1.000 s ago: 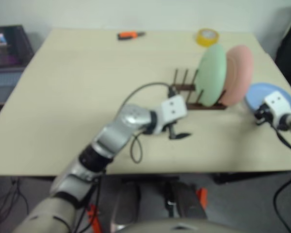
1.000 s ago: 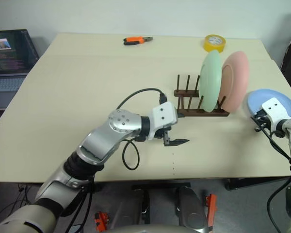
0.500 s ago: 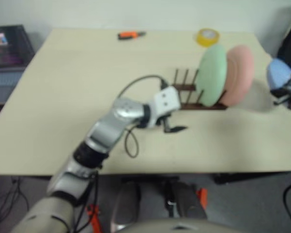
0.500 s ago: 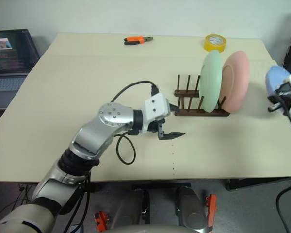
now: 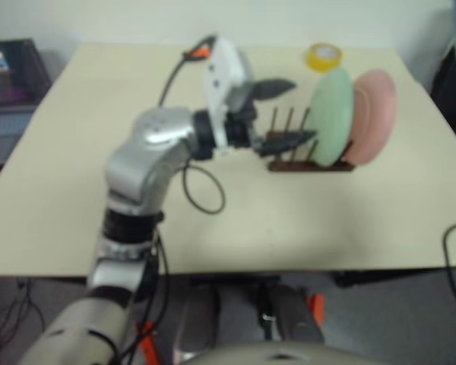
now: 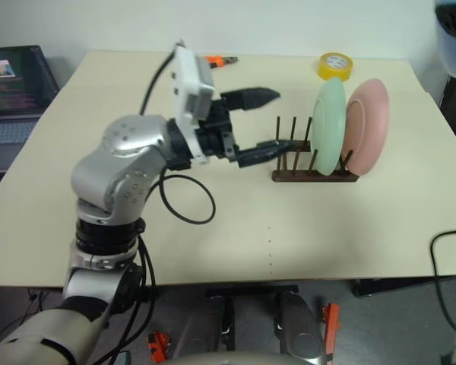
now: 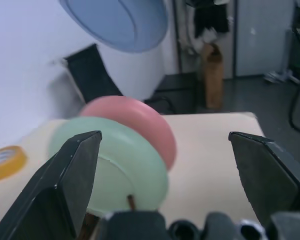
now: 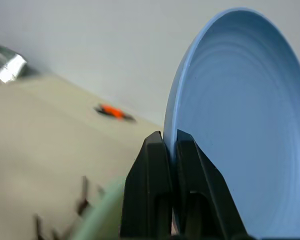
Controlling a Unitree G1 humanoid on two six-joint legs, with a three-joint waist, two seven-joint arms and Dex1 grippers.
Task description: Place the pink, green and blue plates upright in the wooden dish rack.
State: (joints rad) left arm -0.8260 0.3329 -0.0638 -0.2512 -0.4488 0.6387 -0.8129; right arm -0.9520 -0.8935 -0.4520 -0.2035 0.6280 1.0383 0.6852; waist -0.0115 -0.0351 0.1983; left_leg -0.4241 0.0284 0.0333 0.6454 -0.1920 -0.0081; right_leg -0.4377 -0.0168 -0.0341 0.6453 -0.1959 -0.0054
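Observation:
The green plate [image 6: 328,125] and the pink plate [image 6: 368,125] stand upright side by side at the right end of the wooden dish rack [image 6: 313,176]. The rack's left pegs are free. My left gripper [image 6: 267,122] hangs open just left of the rack, above the table, pointing at those pegs with nothing between its fingers. The blue plate [image 8: 240,115] is lifted high in the air to the right of the rack, and it also shows above the two racked plates in the left wrist view [image 7: 120,22]. My right gripper [image 8: 171,145] is shut on its rim.
A yellow tape roll [image 6: 335,66] and orange pliers [image 6: 216,61] lie near the table's far edge. A laptop [image 6: 15,84] sits off the table to the left. Bare tabletop [image 6: 235,228] spreads in front of the rack.
My right gripper lifted the blue plate off the table and carried it up to the picture's top right corner. My left arm rose and swung, its open gripper now pointing at the rack.

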